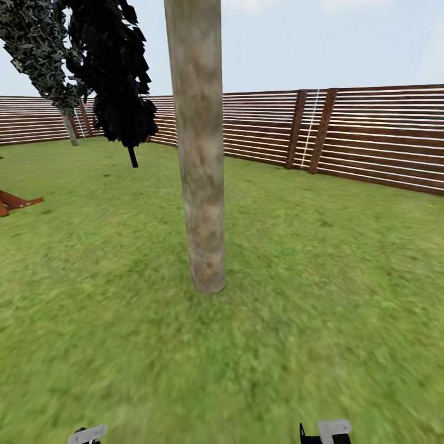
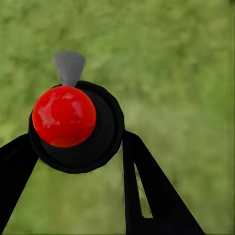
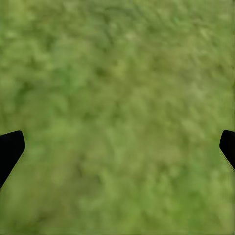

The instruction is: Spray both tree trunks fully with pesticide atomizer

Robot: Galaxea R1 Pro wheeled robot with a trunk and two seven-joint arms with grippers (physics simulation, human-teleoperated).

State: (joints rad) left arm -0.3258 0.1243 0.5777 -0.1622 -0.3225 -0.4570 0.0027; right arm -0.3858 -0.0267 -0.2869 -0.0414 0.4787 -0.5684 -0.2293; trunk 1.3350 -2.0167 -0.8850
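A thick beige-grey mottled tree trunk [image 1: 200, 154] rises from the lawn straight ahead, a short way off; its crown is out of view. Far back at the left stands a second tree [image 1: 38, 52] with a slim grey trunk [image 1: 70, 128] and dark green leaves. In the left wrist view, the pesticide atomizer [image 2: 68, 120], with a black round body, a glossy red top and a grey nozzle, sits between the black fingers [image 2: 147, 191] of my left gripper [image 2: 73, 147], which is shut on it above the grass. My right gripper [image 3: 117, 152] is open over bare grass, holding nothing.
A near-black conifer [image 1: 117, 80] stands behind and left of the near trunk. A brown slatted fence [image 1: 370, 132] rings the lawn at the back and right. A low orange-brown wooden object [image 1: 15, 201] lies at the left edge. Grass [image 1: 320, 259] spreads all around.
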